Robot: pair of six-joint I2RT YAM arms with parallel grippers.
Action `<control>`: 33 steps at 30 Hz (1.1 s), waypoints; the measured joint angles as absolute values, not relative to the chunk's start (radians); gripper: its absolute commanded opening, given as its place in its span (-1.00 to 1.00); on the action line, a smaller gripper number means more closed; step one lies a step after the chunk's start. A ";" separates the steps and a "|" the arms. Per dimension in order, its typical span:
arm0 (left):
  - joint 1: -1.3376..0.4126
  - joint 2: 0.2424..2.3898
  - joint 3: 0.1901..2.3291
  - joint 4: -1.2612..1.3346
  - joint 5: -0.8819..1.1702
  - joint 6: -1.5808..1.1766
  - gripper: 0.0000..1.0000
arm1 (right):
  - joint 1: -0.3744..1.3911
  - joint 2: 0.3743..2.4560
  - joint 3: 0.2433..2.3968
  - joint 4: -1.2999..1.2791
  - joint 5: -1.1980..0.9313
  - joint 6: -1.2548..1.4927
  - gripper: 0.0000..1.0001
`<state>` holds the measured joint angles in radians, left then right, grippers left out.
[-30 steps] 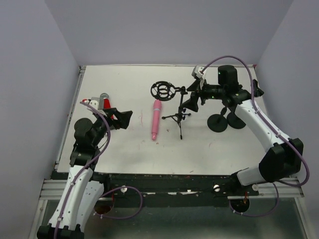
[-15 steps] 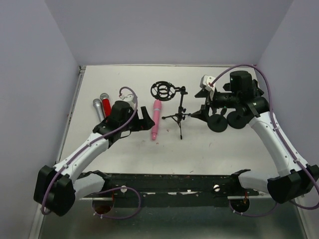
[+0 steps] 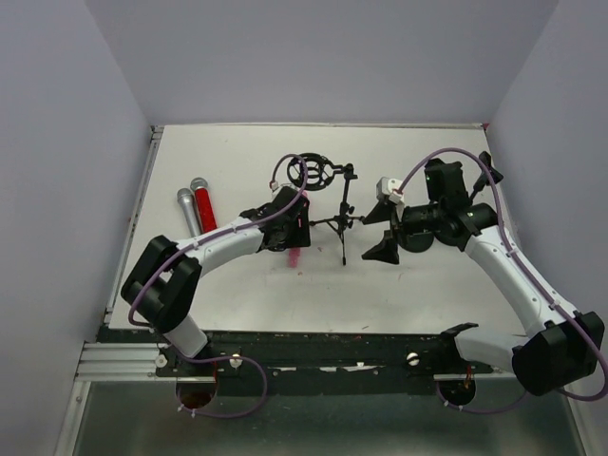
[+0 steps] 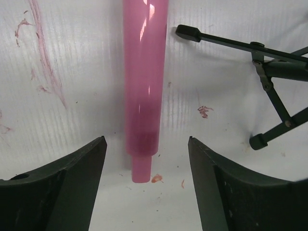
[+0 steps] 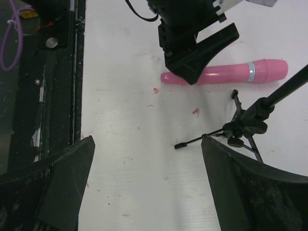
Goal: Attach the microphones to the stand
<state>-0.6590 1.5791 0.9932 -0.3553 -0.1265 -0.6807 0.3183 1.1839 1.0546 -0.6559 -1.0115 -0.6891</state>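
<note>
The pink microphone (image 4: 144, 82) lies flat on the table, its narrow tail end between the fingers of my left gripper (image 4: 147, 140). Those jaws are open and stand clear of it on both sides. From above, my left gripper (image 3: 290, 237) covers most of the pink microphone (image 3: 294, 255). The red microphone (image 3: 203, 205) and the silver-grey microphone (image 3: 187, 210) lie side by side at the far left. The black tripod stand (image 3: 340, 224) with its ring mount (image 3: 312, 172) stands just right of the pink one. My right gripper (image 3: 372, 234) hangs open and empty to the right of the stand (image 5: 245, 126).
Two round black bases (image 3: 419, 237) sit under my right arm, right of the stand. The table's black front rail (image 5: 43, 86) runs along the near edge. Red smudges mark the white tabletop (image 4: 48, 72).
My left arm swung right from the red and silver-grey microphones to the pink one, and its jaws narrowed a little. My right arm drew back from the stand's top and came nearer and lower.
</note>
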 measured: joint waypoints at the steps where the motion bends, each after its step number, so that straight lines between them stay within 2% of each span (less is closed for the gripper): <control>1: -0.664 1.596 1.004 -0.364 -0.141 -0.686 0.45 | 0.318 1.184 1.044 -0.654 -1.019 -0.688 1.00; 3: -0.676 1.630 1.028 -0.379 -0.165 -0.696 0.44 | 0.318 1.184 1.038 -0.650 -1.031 -0.685 1.00; 4: -0.679 1.642 1.037 -0.384 -0.174 -0.700 0.34 | 0.317 1.184 1.038 -0.646 -1.035 -0.685 1.00; 10: -0.683 1.685 1.047 -0.385 -0.212 -0.721 0.19 | 0.315 1.184 1.036 -0.628 -1.043 -0.685 1.00; 16: -0.683 1.728 1.047 -0.376 -0.236 -0.727 0.19 | 0.314 1.184 1.032 -0.622 -1.044 -0.685 1.00; 17: -0.683 1.732 1.047 -0.375 -0.239 -0.727 0.08 | 0.314 1.184 1.032 -0.622 -1.044 -0.685 1.00; 19: -0.685 1.741 1.047 -0.374 -0.250 -0.727 -0.02 | 0.314 1.184 1.029 -0.622 -1.044 -0.685 1.00; 24: -0.690 1.749 1.046 -0.374 -0.280 -0.722 -0.59 | 0.314 1.185 1.027 -0.622 -1.044 -0.685 1.00; 26: -0.690 1.749 1.045 -0.372 -0.286 -0.719 -0.73 | 0.314 1.187 1.027 -0.622 -1.044 -0.685 1.00; 29: -0.690 1.741 1.032 -0.361 -0.300 -0.718 -0.85 | 0.313 1.191 1.027 -0.622 -1.044 -0.685 1.00; 33: -0.687 1.693 0.976 -0.359 -0.313 -0.720 -0.89 | 0.312 1.198 1.027 -0.622 -1.044 -0.685 1.00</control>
